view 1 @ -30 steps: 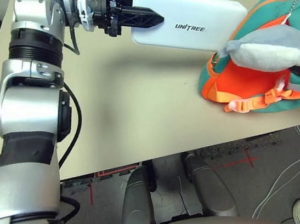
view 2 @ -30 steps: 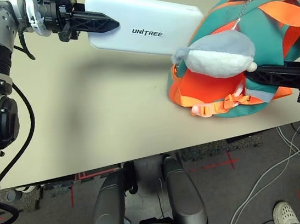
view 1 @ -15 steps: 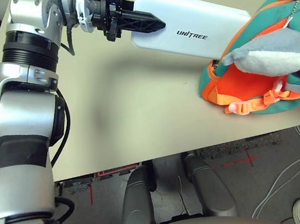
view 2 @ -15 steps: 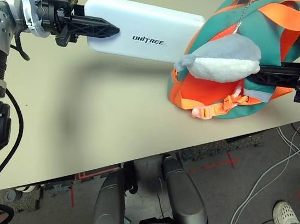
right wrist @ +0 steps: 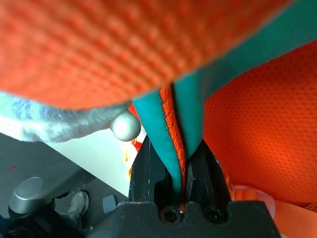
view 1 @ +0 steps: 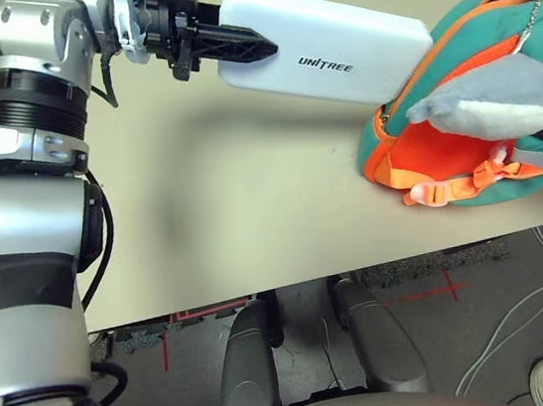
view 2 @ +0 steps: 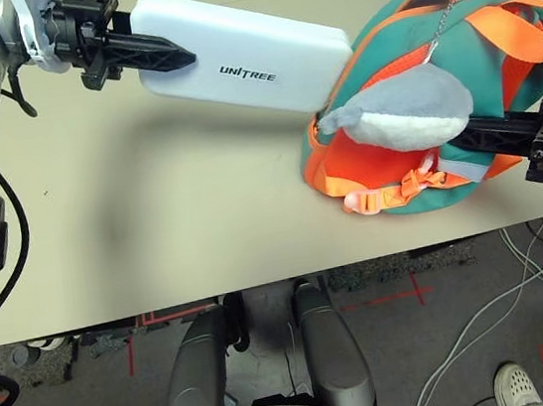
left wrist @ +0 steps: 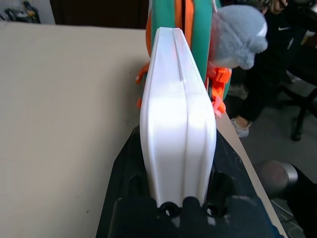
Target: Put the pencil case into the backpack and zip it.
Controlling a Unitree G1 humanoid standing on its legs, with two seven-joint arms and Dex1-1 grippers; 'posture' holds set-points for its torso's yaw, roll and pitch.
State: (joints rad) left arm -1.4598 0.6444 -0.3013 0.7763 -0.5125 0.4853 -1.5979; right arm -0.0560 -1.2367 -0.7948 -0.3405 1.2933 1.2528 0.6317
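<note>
The white pencil case (view 1: 330, 40) with black lettering hangs above the table, its long side pointing at the backpack. My left gripper (view 1: 256, 47) is shut on its left end, a black finger on each flat face (left wrist: 178, 124). The case's far end reaches the edge of the orange-trimmed opening of the teal backpack (view 1: 459, 28), which lies at the table's right front. A grey plush shark charm (view 1: 493, 99) hangs on a chain over the orange mesh. From the right, my right gripper (view 2: 482, 131) is shut on the backpack's teal, orange-edged fabric (right wrist: 179, 148).
The beige table (view 1: 251, 196) has open surface between my left arm and the backpack. Its front edge runs just below the backpack. Cables lie on the floor at the right. A person in dark clothes (left wrist: 277, 59) sits beyond the table's end.
My left gripper and the pencil case have shifted a little to the left, so the case's far end now sits at the opening's edge. The backpack and right gripper hold still.
</note>
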